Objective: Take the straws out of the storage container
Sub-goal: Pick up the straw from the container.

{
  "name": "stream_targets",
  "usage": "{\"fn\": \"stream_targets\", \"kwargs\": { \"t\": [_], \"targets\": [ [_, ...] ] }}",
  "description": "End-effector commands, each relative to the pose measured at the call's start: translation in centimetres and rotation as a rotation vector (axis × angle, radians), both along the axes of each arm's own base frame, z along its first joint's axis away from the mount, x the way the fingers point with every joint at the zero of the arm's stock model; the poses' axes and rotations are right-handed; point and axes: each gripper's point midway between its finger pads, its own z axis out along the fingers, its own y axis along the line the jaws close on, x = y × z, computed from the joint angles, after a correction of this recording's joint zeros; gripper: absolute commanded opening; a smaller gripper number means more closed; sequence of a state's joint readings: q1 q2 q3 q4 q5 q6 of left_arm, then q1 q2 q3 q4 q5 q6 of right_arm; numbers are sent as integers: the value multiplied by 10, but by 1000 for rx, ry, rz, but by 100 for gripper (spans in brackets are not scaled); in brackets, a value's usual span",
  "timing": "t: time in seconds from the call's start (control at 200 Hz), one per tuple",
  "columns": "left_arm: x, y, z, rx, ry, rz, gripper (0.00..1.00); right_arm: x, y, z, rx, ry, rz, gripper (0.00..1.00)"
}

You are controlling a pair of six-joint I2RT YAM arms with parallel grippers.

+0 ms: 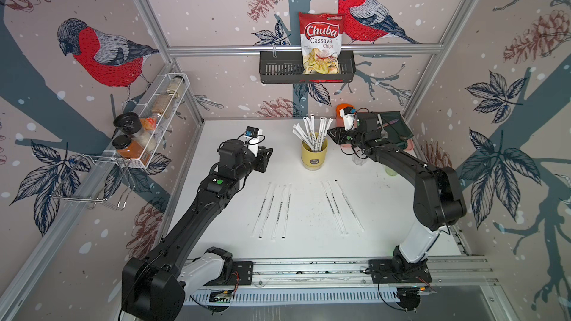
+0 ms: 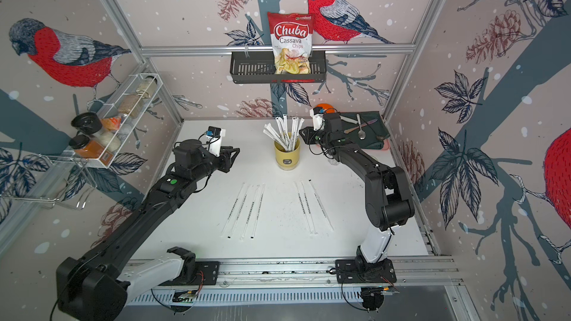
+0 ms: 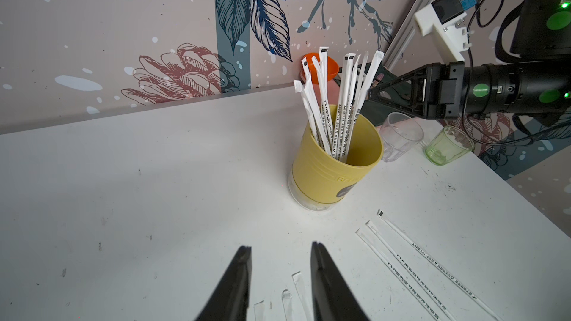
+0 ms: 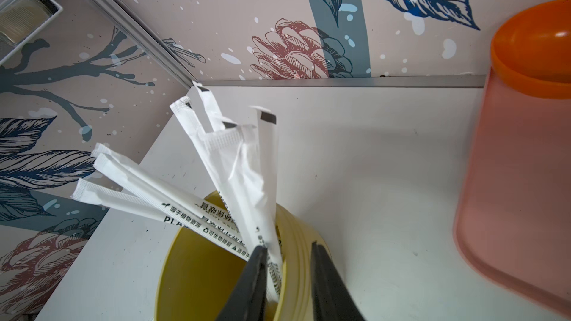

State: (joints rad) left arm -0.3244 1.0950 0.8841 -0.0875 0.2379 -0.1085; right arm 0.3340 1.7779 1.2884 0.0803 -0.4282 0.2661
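Seven straws (image 1: pixel 333 208) are laid out lower centre on the tabletop (image 1: pixel 309 248), roughly ten are left in the cup (image 1: pixel 314 157); the right fingers (image 4: pixel 256 279) are parted just short of the straws, the left fingers (image 3: pixel 234 282) parted and empty.

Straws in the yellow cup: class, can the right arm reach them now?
Probably yes: the right gripper sits open at the straws above the yellow cup, with nothing in between.
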Motion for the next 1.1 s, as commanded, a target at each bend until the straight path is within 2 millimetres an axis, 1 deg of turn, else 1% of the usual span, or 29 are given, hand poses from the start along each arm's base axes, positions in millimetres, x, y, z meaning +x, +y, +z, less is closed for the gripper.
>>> {"fn": "stream_targets", "kwargs": {
  "t": [0.0,0.13,0.265,0.43,0.64,0.75,0.895,1.096],
  "targets": [
    [4,0,11,-18,-38,0,36,2,8,12,36,-35,24,29],
    [4,-1,11,-19,-38,-2,36,-1,10,12,36,-35,32,29],
    [5,-1,9,-20,-29,-4,36,1,12,11,40,-33,34,29],
    [4,-1,9,-22,-29,-4,36,3,16,8,54,-23,44,24],
    [4,0,9,-23,-27,-2,36,2,20,14,73,-35,69,22],
    [4,-1,8,-24,-24,-4,36,2,21,13,70,-36,75,19],
    [4,-1,8,-24,-22,-6,36,2,20,14,63,-37,76,13],
    [3,-1,9,-29,-22,-7,36,-3,15,22,49,-44,59,10]
  ]
}}
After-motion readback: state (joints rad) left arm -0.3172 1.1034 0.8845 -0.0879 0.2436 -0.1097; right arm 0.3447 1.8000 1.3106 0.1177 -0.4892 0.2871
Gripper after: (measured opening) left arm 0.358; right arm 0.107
